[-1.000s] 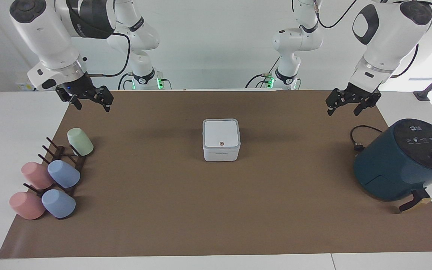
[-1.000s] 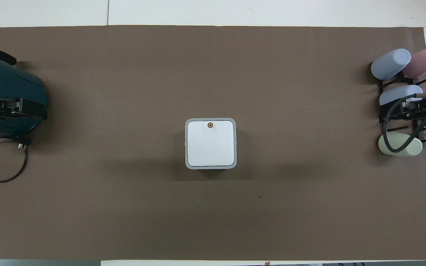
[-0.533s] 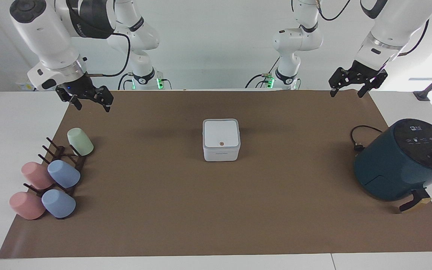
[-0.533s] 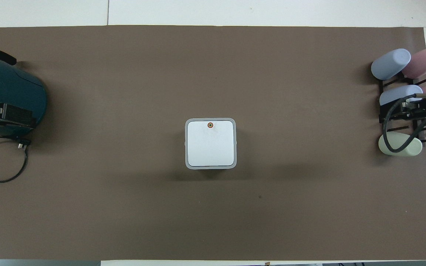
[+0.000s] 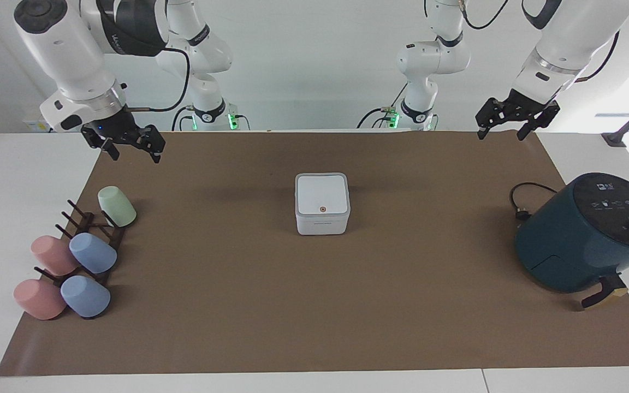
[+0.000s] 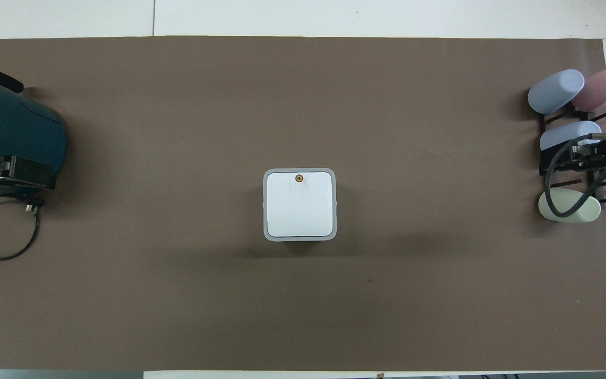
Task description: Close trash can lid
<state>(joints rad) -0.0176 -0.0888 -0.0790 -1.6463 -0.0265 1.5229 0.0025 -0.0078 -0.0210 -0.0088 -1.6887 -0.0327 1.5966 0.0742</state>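
Note:
The small white trash can (image 5: 322,221) stands in the middle of the brown mat. Its lid (image 5: 321,195) lies flat and shut on top, with the orange dot at the edge farther from the robots. The lid also shows flat in the overhead view (image 6: 299,205). My left gripper (image 5: 500,134) hangs open and empty in the air over the mat at the left arm's end. My right gripper (image 5: 135,155) hangs open and empty over the mat at the right arm's end. Both are well apart from the trash can.
A dark teal air fryer (image 5: 587,234) stands at the left arm's end, its black cable (image 5: 524,199) coiled nearer to the robots. A dark rack (image 5: 88,240) with several pastel cups lies at the right arm's end.
My left gripper has risen and pulled back toward the robots. The right gripper, the trash can and the lid have not moved.

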